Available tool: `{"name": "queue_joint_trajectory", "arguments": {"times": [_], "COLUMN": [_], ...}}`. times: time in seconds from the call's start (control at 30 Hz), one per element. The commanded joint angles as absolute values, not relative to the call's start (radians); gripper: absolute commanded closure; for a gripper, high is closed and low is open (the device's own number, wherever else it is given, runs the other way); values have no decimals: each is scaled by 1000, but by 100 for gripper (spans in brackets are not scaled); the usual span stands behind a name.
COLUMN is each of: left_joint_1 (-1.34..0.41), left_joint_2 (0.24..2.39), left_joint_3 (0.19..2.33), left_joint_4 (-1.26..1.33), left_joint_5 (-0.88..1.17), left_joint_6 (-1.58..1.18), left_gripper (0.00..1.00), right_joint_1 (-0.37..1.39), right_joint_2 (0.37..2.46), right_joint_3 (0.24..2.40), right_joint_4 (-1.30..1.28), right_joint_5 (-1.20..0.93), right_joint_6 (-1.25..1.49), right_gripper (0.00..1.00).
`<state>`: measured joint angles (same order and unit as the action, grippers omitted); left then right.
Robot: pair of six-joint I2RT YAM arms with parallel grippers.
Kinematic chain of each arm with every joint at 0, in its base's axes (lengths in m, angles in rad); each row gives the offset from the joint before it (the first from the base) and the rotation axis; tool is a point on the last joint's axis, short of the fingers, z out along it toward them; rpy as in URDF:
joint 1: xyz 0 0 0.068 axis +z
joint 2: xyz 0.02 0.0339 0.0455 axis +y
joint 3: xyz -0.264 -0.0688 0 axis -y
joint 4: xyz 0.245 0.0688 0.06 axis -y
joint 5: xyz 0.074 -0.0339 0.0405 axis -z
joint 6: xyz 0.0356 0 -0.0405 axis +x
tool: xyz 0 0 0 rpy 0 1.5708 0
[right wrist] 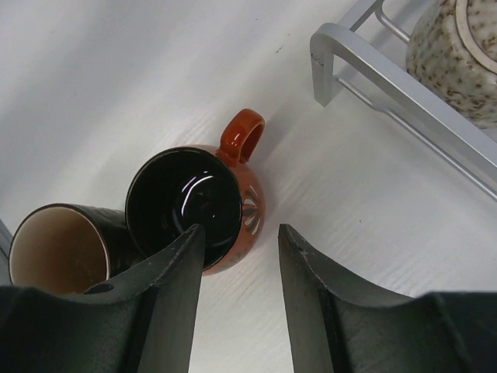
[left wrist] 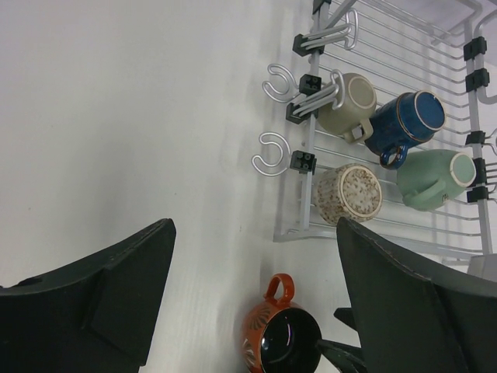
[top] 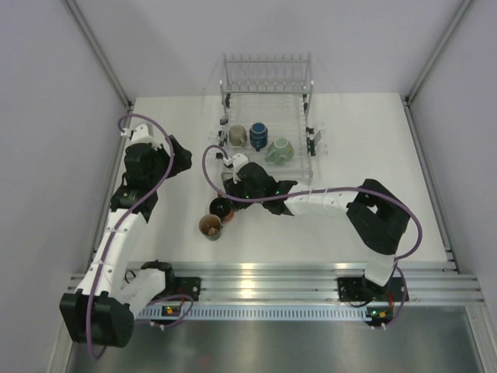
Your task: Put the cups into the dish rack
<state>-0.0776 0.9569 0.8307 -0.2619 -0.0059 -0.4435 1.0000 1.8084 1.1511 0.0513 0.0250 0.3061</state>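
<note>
the right gripper (right wrist: 241, 241) is hovering half-open and empty over the orange-brown mug (right wrist: 186, 198), which is standing on the table (right wrist: 116, 78) near the dish rack (right wrist: 373, 66), seemingly touching the black mug (right wrist: 54, 249). closing here is risking a slip off the glossy rim, or knocking that neighbour. the left gripper (left wrist: 255, 233) is hanging wide, empty.

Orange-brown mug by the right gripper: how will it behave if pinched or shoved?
The glossy orange-brown ceramic mug looks rigid but probably slick: its glaze shows bright highlights. Upright and squat, it would likely slide rather than tip. The black mug sits close beside it, so a shove may bump that.
</note>
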Motion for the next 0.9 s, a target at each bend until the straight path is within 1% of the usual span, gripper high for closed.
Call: {"name": "queue_joint_trajectory", "arguments": {"times": [0.0,0.3,0.5,0.53,0.57,0.63,0.67,0.73,0.77,0.8,0.87], "left_joint_1": [-67,-61,-60,-60,-60,-58,-58,-58,-57,-57,-57], "left_joint_2": [936,942,942,942,940,940,942,942,945,946,954], "left_joint_3": [822,822,824,825,825,825,827,828,828,828,833], "left_joint_4": [-236,-238,-238,-238,-238,-238,-238,-238,-239,-236,-232], "left_joint_5": [37,49,57,55,57,55,57,60,60,60,66], "left_joint_6": [-449,-448,-448,-448,-448,-446,-446,-446,-446,-446,-448], "left_gripper": [10,10,10,10,10,10,10,10,10,10,9], "right_joint_1": [1023,1035,1046,1049,1052,1054,1054,1054,1054,1054,1054], "right_joint_2": [1842,1908,1965,1973,1980,1985,1985,1982,1974,1971,1953], "right_joint_3": [1219,1272,1339,1356,1361,1365,1365,1362,1359,1356,1342], "right_joint_4": [46,0,-133,-158,-170,-182,-189,-199,-201,-204,-206], "right_joint_5": [23,70,161,176,193,224,232,253,262,281,316], "right_joint_6": [293,276,255,253,253,256,258,262,265,267,273], "right_gripper": [57,57,61,63,70,76,84,92,97,100,100]}}
